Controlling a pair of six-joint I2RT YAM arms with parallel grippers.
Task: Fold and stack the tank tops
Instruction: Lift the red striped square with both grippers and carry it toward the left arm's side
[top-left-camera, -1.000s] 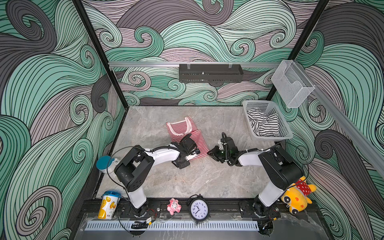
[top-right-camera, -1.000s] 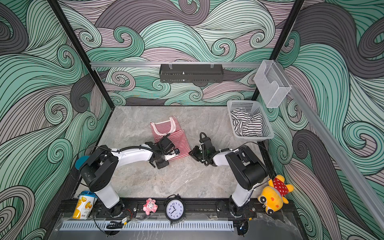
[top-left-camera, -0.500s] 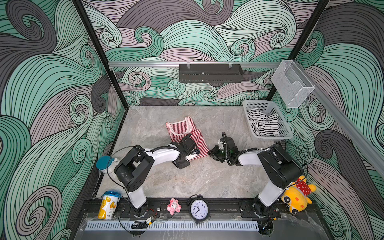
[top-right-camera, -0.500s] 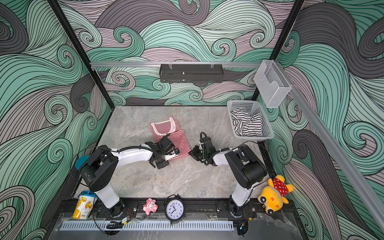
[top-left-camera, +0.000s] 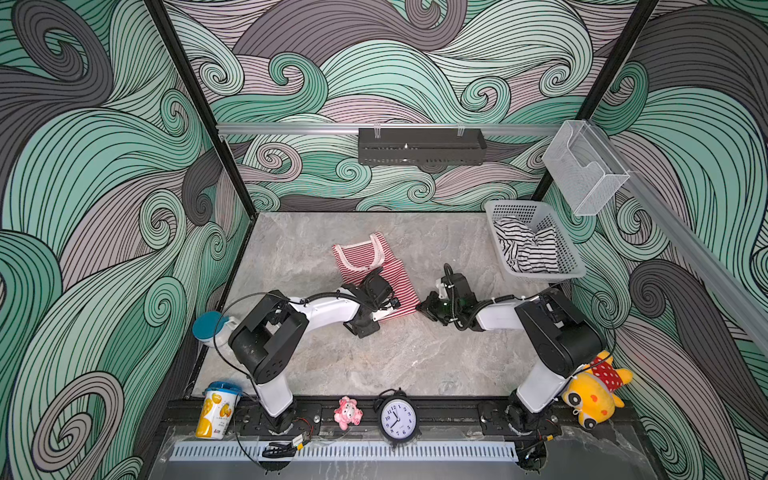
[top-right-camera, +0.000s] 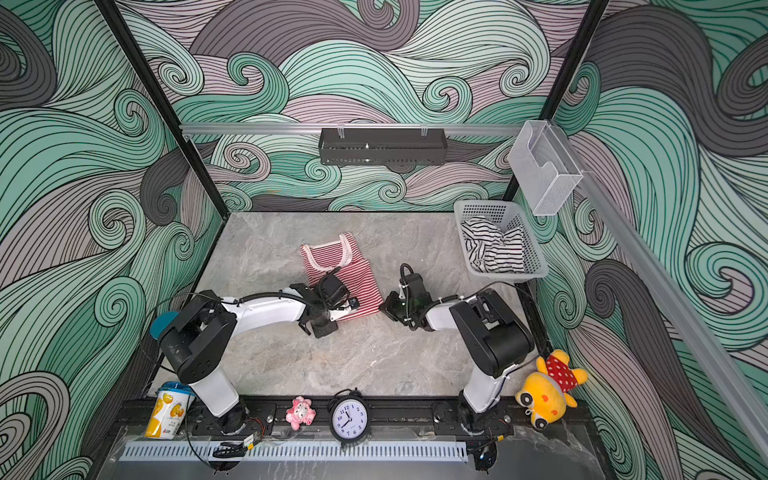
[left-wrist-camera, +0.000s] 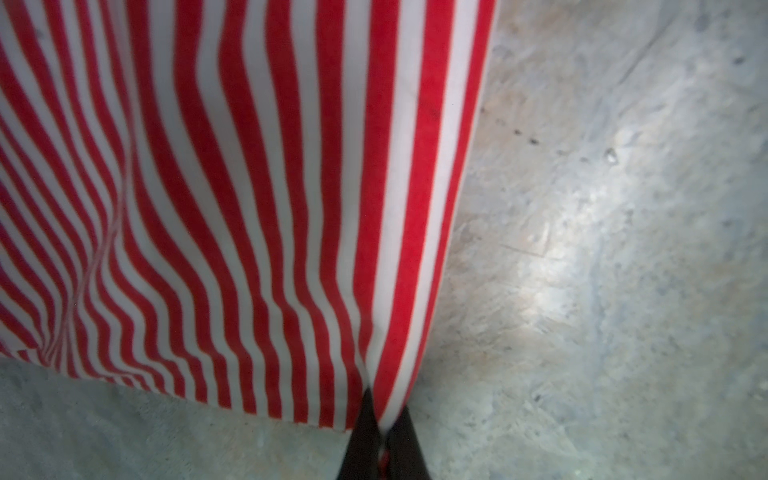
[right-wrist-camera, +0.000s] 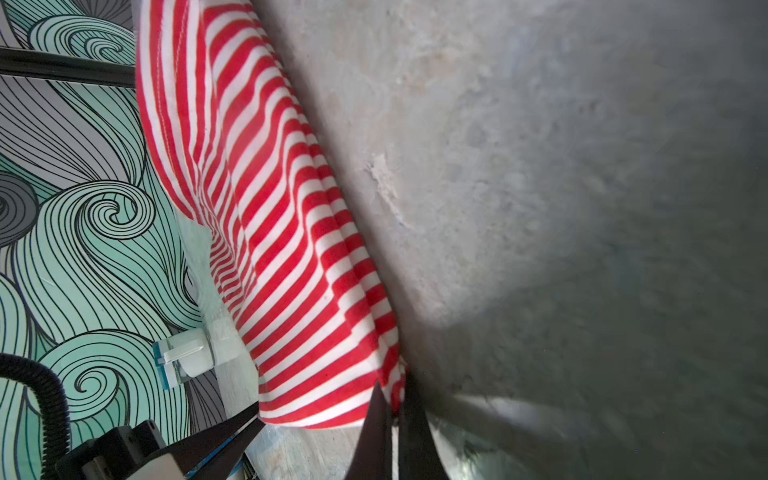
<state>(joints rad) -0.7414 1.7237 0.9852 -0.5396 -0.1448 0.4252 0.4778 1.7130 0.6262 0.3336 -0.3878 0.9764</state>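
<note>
The grey marble table (top-left-camera: 374, 361) fills the middle of both top views. At its upper right stands the white basket (top-left-camera: 540, 276), with the black-and-white tank top (top-left-camera: 525, 249) crumpled inside it and not yet folded. The red-and-white tank top (top-left-camera: 397, 276) lies at the centre of the frame, its straps toward the top and its hem toward the bottom. The step in hand looks like the first fold of this top. The left gripper (left-wrist-camera: 379, 419) is pinched tight on one hem corner, and the right gripper (right-wrist-camera: 392, 411) is clamped on the other, where the cloth bunches in ridges. The next move probably calls for both arms to pull the hem to the right and toward the front, away from the straps, so the cloth does not skew. The only legible writing is the numerals on the clock (top-left-camera: 398, 419) at bottom centre. The print on the yellow cup (top-left-camera: 217, 411) at lower left is too small to read.
</note>
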